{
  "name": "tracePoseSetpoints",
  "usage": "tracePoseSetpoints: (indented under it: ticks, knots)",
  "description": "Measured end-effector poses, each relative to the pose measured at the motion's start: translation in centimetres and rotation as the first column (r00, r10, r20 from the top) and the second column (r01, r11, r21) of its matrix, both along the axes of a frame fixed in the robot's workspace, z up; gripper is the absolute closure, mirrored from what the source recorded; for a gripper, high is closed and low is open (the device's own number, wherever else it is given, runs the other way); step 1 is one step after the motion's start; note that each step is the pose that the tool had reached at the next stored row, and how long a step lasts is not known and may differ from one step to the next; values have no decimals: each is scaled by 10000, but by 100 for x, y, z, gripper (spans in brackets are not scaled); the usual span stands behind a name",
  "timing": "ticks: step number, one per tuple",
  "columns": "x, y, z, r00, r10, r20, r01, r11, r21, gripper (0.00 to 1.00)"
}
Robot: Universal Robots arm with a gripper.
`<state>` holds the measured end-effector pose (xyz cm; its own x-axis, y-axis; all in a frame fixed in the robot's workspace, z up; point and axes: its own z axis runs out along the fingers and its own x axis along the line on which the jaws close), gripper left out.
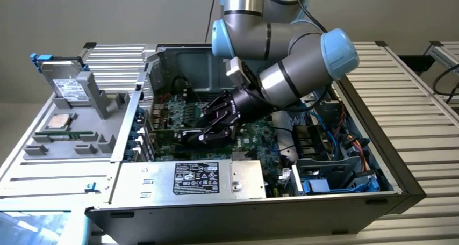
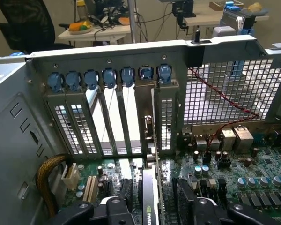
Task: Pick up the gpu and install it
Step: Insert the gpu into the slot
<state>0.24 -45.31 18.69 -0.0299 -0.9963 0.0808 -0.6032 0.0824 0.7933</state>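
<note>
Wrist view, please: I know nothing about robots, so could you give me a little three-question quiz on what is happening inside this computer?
1. True or false: the gpu lies flat outside the case.
2. The gripper is: A) shut on a cable; B) open, with a finger on either side of the upright gpu; C) raised high above the case.
3. What colour are the clips above the rear slots?
Key: 1 false, it stands upright on the motherboard; 2 B; 3 blue.
</note>
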Motion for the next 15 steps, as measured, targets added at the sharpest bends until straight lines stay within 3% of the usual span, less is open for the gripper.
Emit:
tracePoseSetpoints:
  ticks: [4,8,15]
  knots:
    - [-1,0,178,10000,-3,11,3,10000,-4,49]
    - [-1,1,331,10000,-3,10,3,10000,-56,49]
    - [-1,0,484,10000,-10,29,11,9996,-283,49]
